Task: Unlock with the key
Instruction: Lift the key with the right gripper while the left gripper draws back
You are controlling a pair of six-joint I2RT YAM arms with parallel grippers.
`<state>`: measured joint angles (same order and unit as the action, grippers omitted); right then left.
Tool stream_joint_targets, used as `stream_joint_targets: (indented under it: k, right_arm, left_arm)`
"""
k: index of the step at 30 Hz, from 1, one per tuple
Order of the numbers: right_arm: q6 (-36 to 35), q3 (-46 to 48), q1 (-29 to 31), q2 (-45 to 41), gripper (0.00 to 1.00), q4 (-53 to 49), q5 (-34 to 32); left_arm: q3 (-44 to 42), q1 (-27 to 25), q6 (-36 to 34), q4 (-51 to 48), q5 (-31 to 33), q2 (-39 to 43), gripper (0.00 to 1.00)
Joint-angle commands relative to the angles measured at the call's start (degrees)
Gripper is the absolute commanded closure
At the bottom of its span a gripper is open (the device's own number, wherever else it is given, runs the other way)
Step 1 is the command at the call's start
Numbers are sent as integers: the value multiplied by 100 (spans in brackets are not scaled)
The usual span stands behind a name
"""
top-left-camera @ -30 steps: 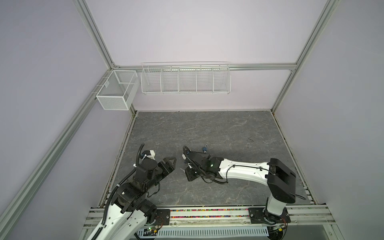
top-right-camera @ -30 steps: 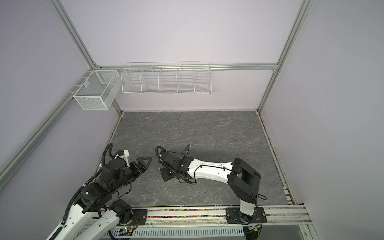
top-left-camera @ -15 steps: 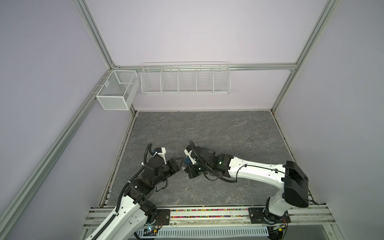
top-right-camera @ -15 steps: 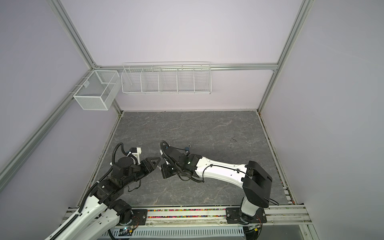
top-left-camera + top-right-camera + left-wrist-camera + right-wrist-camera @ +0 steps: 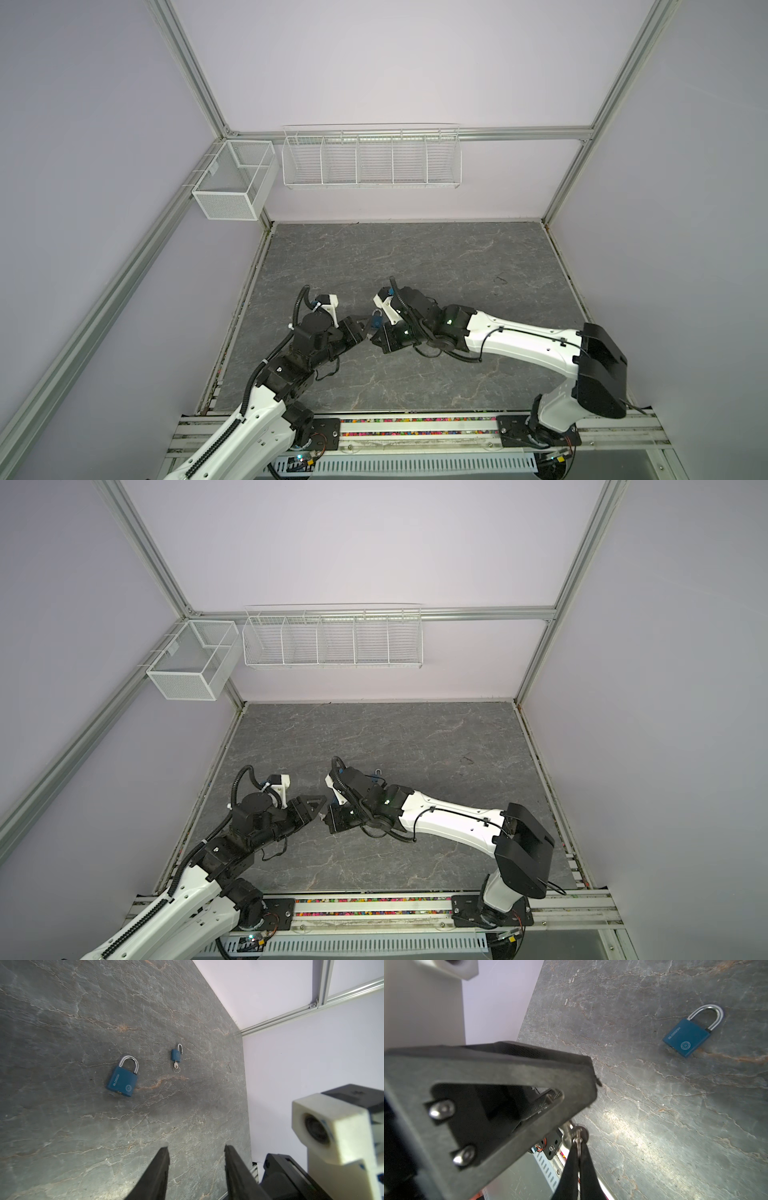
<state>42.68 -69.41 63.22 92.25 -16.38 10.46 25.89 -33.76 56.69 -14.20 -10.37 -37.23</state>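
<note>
- The right gripper [image 5: 578, 1146] is pinching a silver key [image 5: 574, 1132] between fully closed fingertips, with the key's head sticking out past the tips.
- The left gripper [image 5: 196, 1147] is standing partly open with nothing between its fingers [image 5: 160, 1174]. In the right wrist view one finger is looming just beside the key, and I cannot tell whether they are touching.
- The large blue padlock [image 5: 122, 1081] is lying flat on the tabletop [image 5: 62, 1022] with its shackle closed, beyond both grippers' tips and apart from them. In a top view the large blue padlock [image 5: 377, 322] is showing just behind the spot where the two grippers are meeting.
- A small blue padlock [image 5: 176, 1055] is lying farther off, its shackle swung open and a second key [image 5: 176, 1066] sitting in its keyhole.
- The grippers are meeting over the front left part of the table. The left wall is running close by the left arm, while bare tabletop is stretching away to the right and toward the back wall.
</note>
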Motion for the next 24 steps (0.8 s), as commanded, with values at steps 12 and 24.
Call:
stream_joint_targets:
  k: [12, 24]
  right_arm:
    - [-73, -319, -119, 36, 94, -142, -79]
    - [-27, -372, -153, 215, 94, -159, 49]
  left_arm:
    - [154, 18, 164, 359, 86, -299, 72]
    - [85, 19, 257, 448, 214, -127, 90]
